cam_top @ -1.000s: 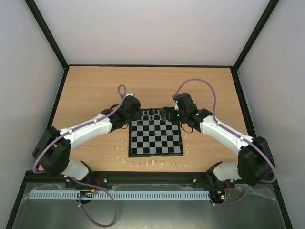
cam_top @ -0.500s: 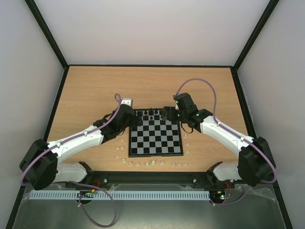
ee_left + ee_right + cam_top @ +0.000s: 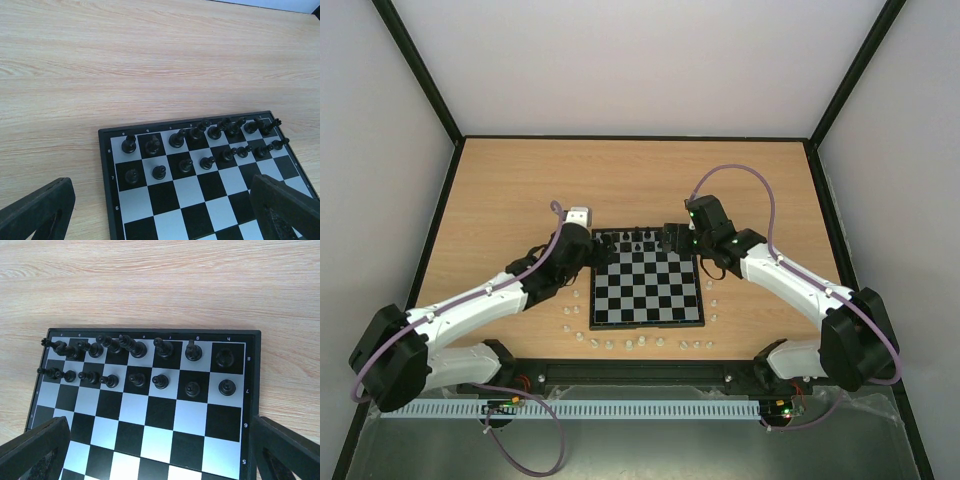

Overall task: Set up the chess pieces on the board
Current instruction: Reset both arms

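1. The wooden desk (image 3: pixel 520 180) is seen from above, with pale walls around it and a black frame along its edges.
2. The left arm (image 3: pixel 480 300) is stretched from the near left corner toward the middle of the desk. The right arm (image 3: pixel 790 280) is stretched from the near right corner in the same way. A purple cable (image 3: pixel 752 178) is looped above the right arm.
3. The board (image 3: pixel 647 290) is laid flat in the middle of the desk, between the two arms, with its edges square to the desk.
4. The left fingers (image 3: pixel 586 244) are held at the far left corner of the board. In the left wrist view they are spread wide apart and nothing is held between them; only the board and the desk are seen below.
5. The right fingers (image 3: pixel 672 238) are held at the far right corner of the board. In the right wrist view they are also spread wide and nothing is gripped.
6. The black chess pieces (image 3: pixel 137 348) are placed on the two rows nearest to the far edge of the board, the rows marked 8 and 7. The taller figures are found in row 8 and the small ones in row 7.
7. Small white pieces (image 3: pixel 610 344) are scattered on the desk along the left, near and right sides of the board, none of them on the squares.
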`<action>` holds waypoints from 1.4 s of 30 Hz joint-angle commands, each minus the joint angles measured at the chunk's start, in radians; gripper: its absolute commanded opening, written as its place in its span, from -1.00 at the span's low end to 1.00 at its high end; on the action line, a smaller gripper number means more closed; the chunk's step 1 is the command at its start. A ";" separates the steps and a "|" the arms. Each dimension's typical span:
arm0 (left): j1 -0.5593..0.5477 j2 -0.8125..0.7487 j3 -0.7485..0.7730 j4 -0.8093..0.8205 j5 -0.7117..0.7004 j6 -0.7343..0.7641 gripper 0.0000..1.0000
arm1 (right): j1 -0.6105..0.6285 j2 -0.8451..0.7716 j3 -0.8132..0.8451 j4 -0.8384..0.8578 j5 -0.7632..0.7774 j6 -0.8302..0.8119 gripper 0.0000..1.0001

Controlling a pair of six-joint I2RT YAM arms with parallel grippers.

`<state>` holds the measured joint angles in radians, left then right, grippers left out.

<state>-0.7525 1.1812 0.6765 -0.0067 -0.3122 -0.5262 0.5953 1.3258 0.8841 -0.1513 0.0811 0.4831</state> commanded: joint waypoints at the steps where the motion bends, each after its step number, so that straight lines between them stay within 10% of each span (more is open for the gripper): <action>1: -0.004 -0.011 -0.022 0.040 0.004 0.008 0.98 | 0.004 -0.011 -0.006 -0.003 0.012 0.006 0.97; 42: -0.002 -0.097 0.030 -0.071 -0.027 -0.001 0.98 | 0.004 0.011 0.004 -0.041 0.139 -0.006 0.97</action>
<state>-0.7525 1.1316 0.6907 -0.0780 -0.3393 -0.5274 0.5953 1.3224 0.8845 -0.1814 0.1963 0.4824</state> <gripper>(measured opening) 0.988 0.986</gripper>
